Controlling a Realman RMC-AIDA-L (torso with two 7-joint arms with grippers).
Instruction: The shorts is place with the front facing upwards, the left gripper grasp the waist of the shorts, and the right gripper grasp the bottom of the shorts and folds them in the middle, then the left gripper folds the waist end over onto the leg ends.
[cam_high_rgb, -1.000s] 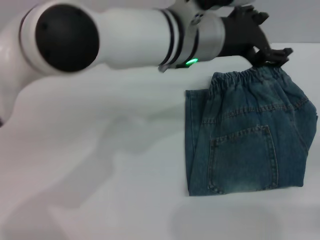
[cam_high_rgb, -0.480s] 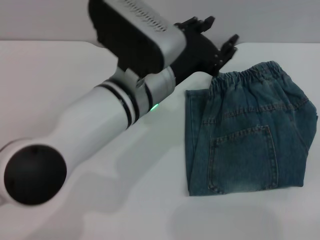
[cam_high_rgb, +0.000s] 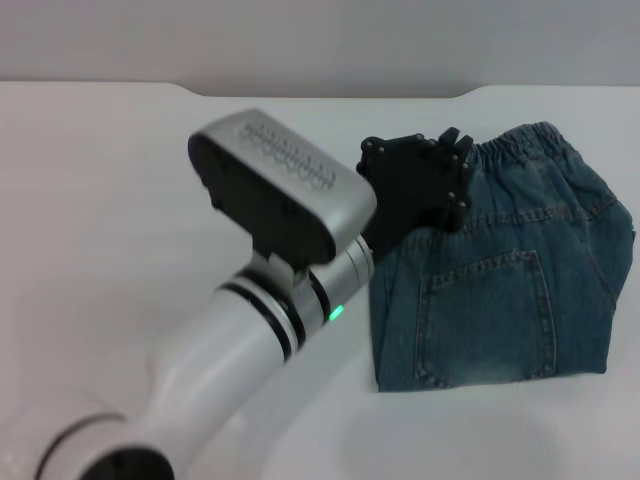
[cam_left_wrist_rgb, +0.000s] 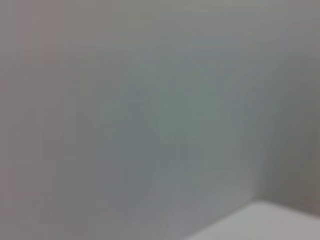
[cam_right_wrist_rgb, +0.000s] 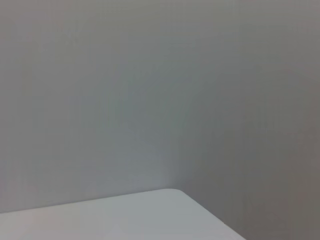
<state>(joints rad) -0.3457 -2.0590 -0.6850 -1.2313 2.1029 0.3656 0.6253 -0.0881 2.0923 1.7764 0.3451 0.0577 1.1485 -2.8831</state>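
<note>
The blue denim shorts (cam_high_rgb: 520, 280) lie at the right of the white table, folded in the middle into one leg's width, with a patch pocket facing up. The gathered waist of the shorts (cam_high_rgb: 525, 142) is at the far end. The bottom of the shorts (cam_high_rgb: 500, 376), the straight leg ends, is at the near end. My left gripper (cam_high_rgb: 460, 180) hovers over the shorts' left edge just below the waistband. It is closing and holds nothing. Its silver-white arm (cam_high_rgb: 270, 320) hides part of that edge. The right gripper is out of view.
The white table (cam_high_rgb: 120, 180) reaches far to the left of the shorts, and its far edge meets a grey wall (cam_high_rgb: 320, 40). Both wrist views show only the grey wall and a corner of the table (cam_right_wrist_rgb: 125, 215).
The left gripper has left the waistband at the far right, swung up and back, and come down towards me over the shorts' left edge. The shorts have not moved.
</note>
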